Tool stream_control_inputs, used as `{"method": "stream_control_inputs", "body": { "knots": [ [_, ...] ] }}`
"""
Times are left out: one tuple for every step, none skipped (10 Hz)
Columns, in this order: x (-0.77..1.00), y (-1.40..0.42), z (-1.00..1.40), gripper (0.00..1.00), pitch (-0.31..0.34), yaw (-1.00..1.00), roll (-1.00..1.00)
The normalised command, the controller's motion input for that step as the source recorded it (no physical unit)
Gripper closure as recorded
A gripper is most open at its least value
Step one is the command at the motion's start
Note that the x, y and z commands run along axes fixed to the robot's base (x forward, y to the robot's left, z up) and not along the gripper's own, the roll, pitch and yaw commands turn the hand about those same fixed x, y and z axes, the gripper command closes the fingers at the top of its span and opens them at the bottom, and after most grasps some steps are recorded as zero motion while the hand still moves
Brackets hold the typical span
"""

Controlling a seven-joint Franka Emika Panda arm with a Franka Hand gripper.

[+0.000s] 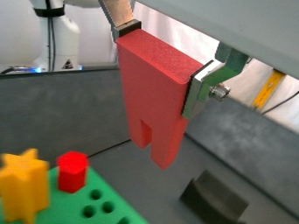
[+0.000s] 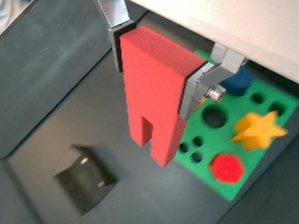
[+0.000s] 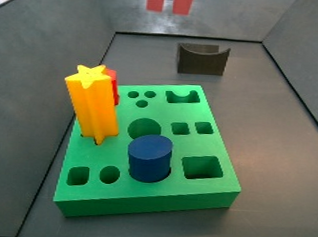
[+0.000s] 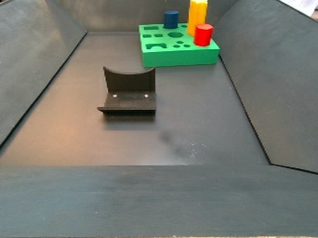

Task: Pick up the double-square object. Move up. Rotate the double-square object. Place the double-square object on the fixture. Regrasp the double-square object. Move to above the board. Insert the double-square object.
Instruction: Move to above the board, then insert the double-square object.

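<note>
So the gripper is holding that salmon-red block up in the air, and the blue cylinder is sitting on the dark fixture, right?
Not quite. The gripper does hold the double-square object in the air, but the blue cylinder stands in the green board, as a side view shows. The fixture has nothing on it.

There is one gripper (image 2: 162,67), up in the air, and it has two silver fingers (image 2: 117,26) squeezing one double-square object (image 2: 155,87). That block has two legs at its low end. One green board (image 3: 211,193) sits on the floor with three pieces standing in it: one yellow star (image 3: 91,102), one red peg (image 4: 205,35) and one blue round peg (image 3: 150,157) (the red one hides behind the star in a side view). One dark fixture (image 4: 126,91) stands apart from the board.
</note>
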Motion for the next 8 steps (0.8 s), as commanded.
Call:
{"method": "stream_control_inputs", "body": {
  "knots": [
    [-0.19, -0.14, 0.05, 1.0, -0.097, -0.14, -1.0],
    [-0.13, -0.07, 0.04, 1.0, -0.094, -0.14, -1.0],
    [-0.1, -0.03, 0.02, 1.0, -0.097, -0.14, -1.0],
    [-0.08, 0.0, 0.01, 1.0, -0.084, -0.11, -0.83],
    [-0.07, 0.02, 0.0, 1.0, -0.068, -0.07, -0.61],
    [-0.05, 0.01, 0.0, 1.0, -0.049, -0.03, -0.37],
    [-0.04, 0.01, 0.0, 1.0, -0.042, -0.03, -0.28],
    [0.59, -0.22, -0.43, 1.0, 0.08, 0.45, 0.1]
  ]
}}
